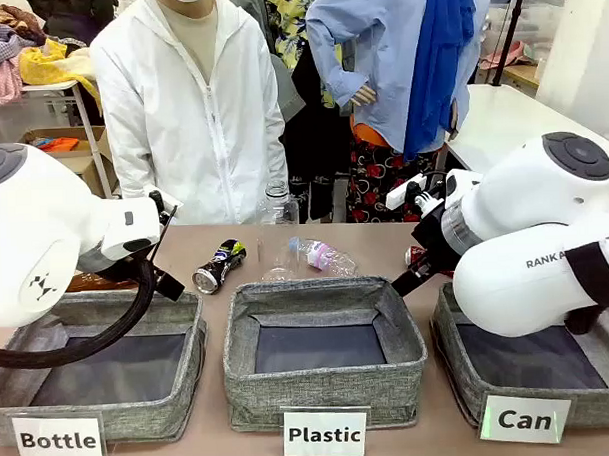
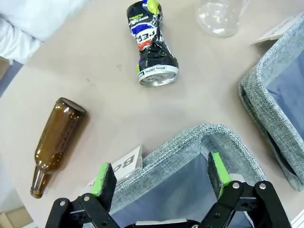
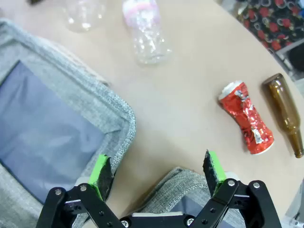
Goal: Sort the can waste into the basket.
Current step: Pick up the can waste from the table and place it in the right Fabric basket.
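A black-and-blue can (image 1: 218, 266) lies on its side on the table behind the "Bottle" bin; in the left wrist view this can (image 2: 151, 45) lies beyond my open left gripper (image 2: 161, 178), which hovers over that bin's corner. A crushed red can (image 3: 246, 118) lies on the table, ahead and to the right of my open right gripper (image 3: 159, 175). In the front view the red can (image 1: 415, 254) peeks out behind my right arm. The grey basket (image 1: 459, 368) labelled "Can" stands at the front right, and its rim (image 3: 183, 183) shows just under the right fingers. Both grippers hold nothing.
Grey bins labelled "Bottle" (image 1: 185, 392) and "Plastic" (image 1: 322, 292) stand left and middle. Brown glass bottles (image 2: 54, 142) (image 3: 285, 111) lie near each can. Clear plastic bottles (image 1: 320, 255) lie mid-table. A person in a white coat (image 1: 190, 102) stands at the far side.
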Robot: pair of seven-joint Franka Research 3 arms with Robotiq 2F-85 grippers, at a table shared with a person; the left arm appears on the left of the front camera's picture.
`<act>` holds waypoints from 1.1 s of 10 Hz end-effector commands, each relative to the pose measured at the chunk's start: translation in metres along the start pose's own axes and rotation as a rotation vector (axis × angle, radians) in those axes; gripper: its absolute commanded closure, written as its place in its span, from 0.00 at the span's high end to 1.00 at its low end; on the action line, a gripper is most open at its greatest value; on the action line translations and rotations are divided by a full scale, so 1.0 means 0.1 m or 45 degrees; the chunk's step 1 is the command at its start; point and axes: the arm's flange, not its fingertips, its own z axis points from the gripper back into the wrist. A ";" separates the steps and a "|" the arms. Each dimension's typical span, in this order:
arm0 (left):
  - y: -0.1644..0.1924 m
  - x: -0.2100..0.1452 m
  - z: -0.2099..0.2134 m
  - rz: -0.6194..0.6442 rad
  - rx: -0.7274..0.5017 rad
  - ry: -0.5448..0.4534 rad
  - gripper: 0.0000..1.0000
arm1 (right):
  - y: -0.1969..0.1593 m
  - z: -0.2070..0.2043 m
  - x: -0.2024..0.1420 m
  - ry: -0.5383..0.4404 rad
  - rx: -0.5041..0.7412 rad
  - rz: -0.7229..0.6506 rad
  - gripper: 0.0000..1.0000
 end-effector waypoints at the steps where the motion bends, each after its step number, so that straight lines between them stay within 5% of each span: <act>1: 0.00 0.00 0.00 0.000 0.000 0.000 1.00 | 0.00 0.00 0.00 0.000 0.000 0.000 1.00; 11: 0.00 0.00 0.00 0.000 0.000 0.000 1.00 | 0.00 0.00 0.00 0.000 0.000 0.000 1.00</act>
